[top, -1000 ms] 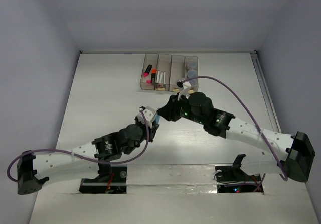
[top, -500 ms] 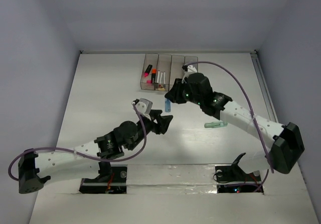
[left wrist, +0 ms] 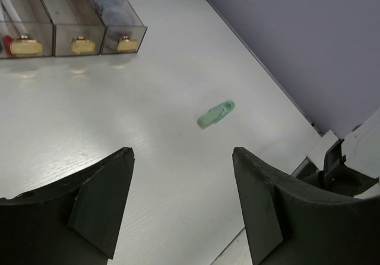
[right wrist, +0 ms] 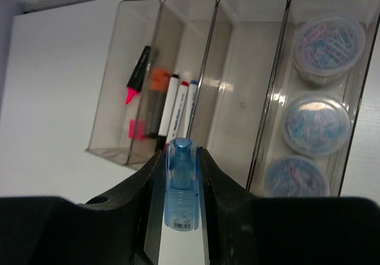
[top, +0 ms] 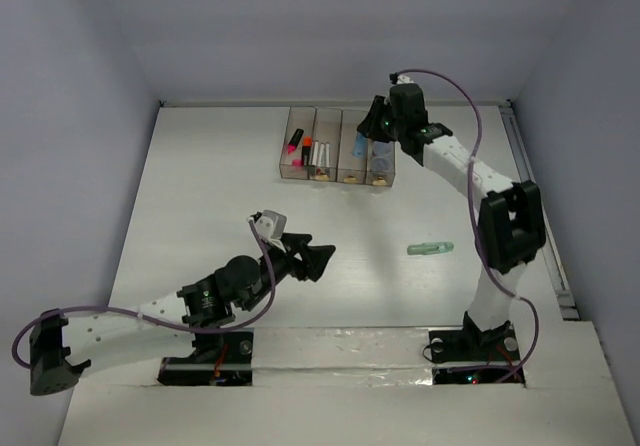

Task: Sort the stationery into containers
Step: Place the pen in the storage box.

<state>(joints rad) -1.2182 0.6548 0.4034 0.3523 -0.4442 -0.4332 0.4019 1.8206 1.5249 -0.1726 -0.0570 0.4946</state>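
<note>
Observe that the right fingers [right wrist: 208, 179] are clenched on the light blue marker [right wrist: 180, 188], one finger on each side of its barrel. They hold it in the air above the row of four joined bins [right wrist: 237, 69]. In the top view the marker appears over the third bin from the left. Counting from the left, the first bin holds the pink highlighter [right wrist: 136, 75]. The second holds the orange highlighter [right wrist: 157, 92] beside the three white pens [right wrist: 172, 104]. The fourth holds the three round pots [right wrist: 314, 125] in a line. The left fingers [top: 320, 258] are released and spread wide, with nothing between them, high over the surface [top: 200, 186] and well apart from the bins. The pale green marker [left wrist: 216, 113] lies flat on the surface, ahead of the left fingers and to their right, touching nothing else.
</note>
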